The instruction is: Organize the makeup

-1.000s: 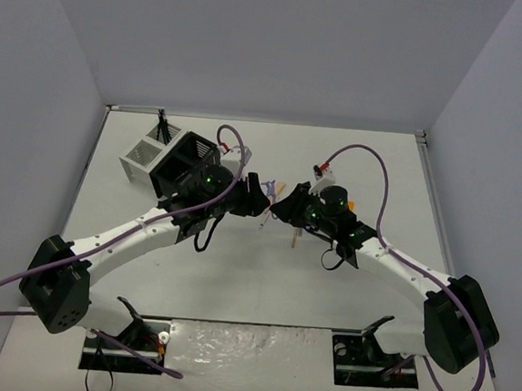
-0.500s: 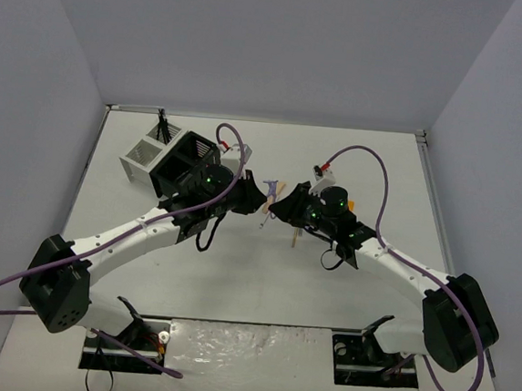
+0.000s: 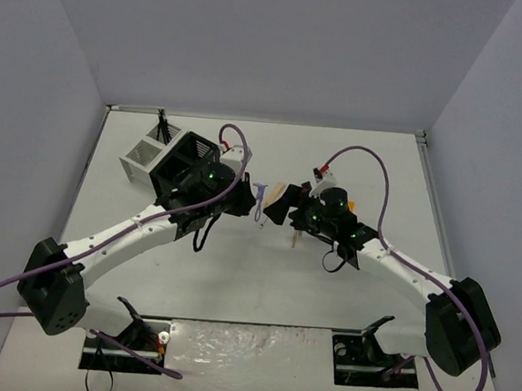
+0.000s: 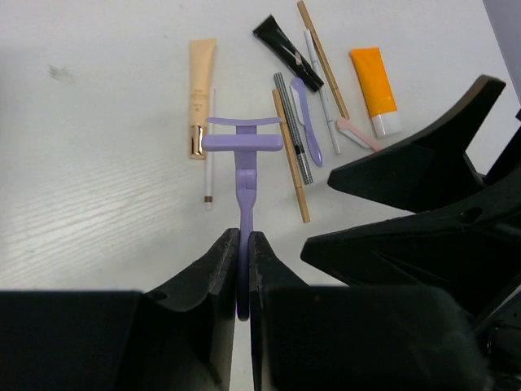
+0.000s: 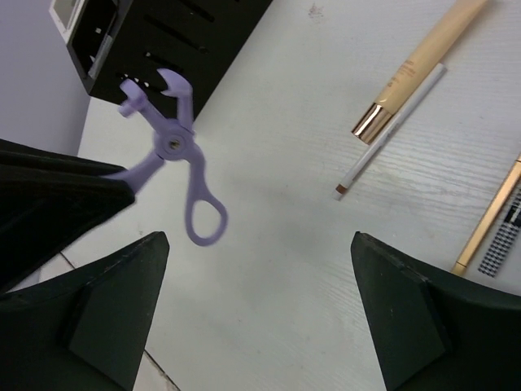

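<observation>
From above, the left gripper (image 3: 247,203) and the right gripper (image 3: 279,203) stand close together with the lilac curler (image 3: 259,200) between them, so the arms may bump. The left wrist view shows its fingers (image 4: 220,261) pressed together on one thin handle only, above the other makeup (image 4: 305,122), so the curler may swing or slip. In the right wrist view the right fingers (image 5: 122,309) are spread wide and empty; the curler hangs near the black box (image 5: 163,32) and could catch its rim.
</observation>
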